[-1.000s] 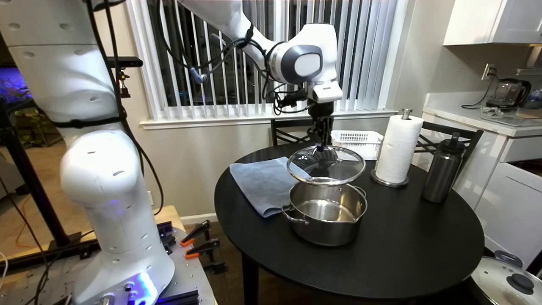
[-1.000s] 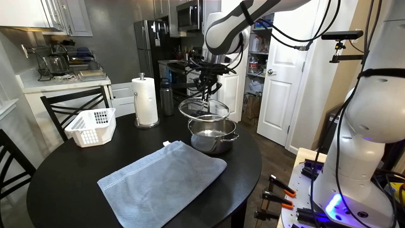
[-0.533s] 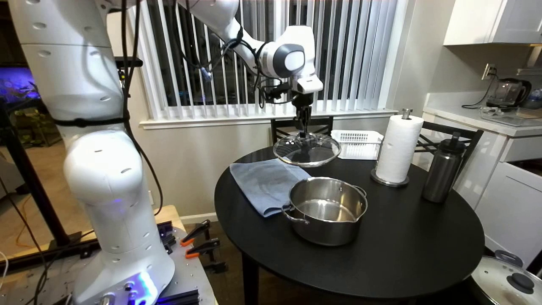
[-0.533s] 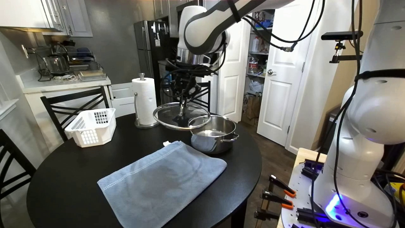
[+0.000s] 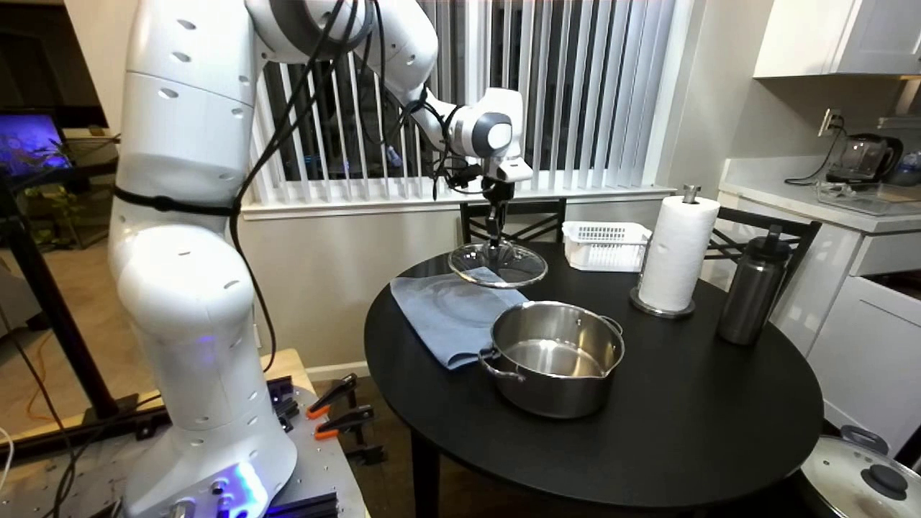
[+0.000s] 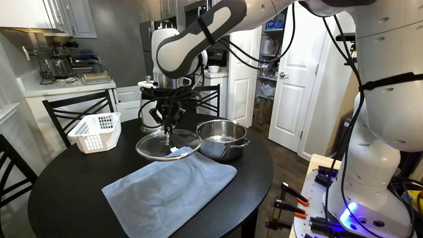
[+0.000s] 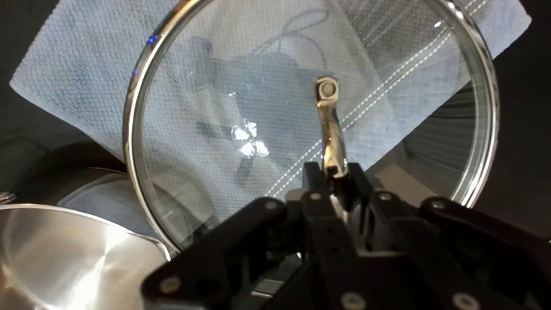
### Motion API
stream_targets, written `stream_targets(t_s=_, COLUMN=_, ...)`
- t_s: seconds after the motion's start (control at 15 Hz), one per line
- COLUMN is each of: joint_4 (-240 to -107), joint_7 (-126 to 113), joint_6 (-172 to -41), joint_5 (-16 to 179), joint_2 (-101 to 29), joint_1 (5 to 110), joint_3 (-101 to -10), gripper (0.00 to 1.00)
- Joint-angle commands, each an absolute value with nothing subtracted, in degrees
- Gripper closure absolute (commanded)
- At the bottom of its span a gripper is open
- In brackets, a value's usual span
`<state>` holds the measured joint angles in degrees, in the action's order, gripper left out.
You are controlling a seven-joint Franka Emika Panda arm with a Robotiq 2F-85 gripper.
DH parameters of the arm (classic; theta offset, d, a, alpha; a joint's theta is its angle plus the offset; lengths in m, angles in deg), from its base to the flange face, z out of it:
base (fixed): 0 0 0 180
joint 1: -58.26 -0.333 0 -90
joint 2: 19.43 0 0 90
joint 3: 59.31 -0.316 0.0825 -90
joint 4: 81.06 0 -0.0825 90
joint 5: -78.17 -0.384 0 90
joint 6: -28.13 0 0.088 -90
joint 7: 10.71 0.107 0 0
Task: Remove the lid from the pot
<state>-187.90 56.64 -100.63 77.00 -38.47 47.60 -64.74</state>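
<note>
While the lid point(image 7: 292, 110) is clasped by its handle point(image 7: 330, 125) in the tool point(image 7: 335, 174), the pot point(image 7: 64, 258) is found uncovered, toward eight o'clock from the lid in the wrist view. The handle's long axis is set roughly twelve-to-six there. Since the cloth point(image 7: 92, 79) is seen beneath the lid, a straight lowering onto it is probably called for next.

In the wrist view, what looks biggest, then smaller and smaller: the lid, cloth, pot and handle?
Lid and cloth: too close to rank, both cut off at the top
Pot: only part shows
Handle: smallest
</note>
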Motion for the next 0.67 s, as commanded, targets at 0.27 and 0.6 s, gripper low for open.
stream_targets(t_s=0.27, joint_4=-186.4, joint_7=56.7, joint_6=-103.6, joint_5=79.1, joint_2=-42.8, joint_1=44.8, joint_3=-62.2, gripper=0.93)
stream_targets(t_s=0.6, joint_4=-186.8, joint_7=56.4, joint_6=-103.0, joint_5=82.1, joint_2=-44.9, joint_1=42.6, joint_3=-61.6, gripper=0.93)
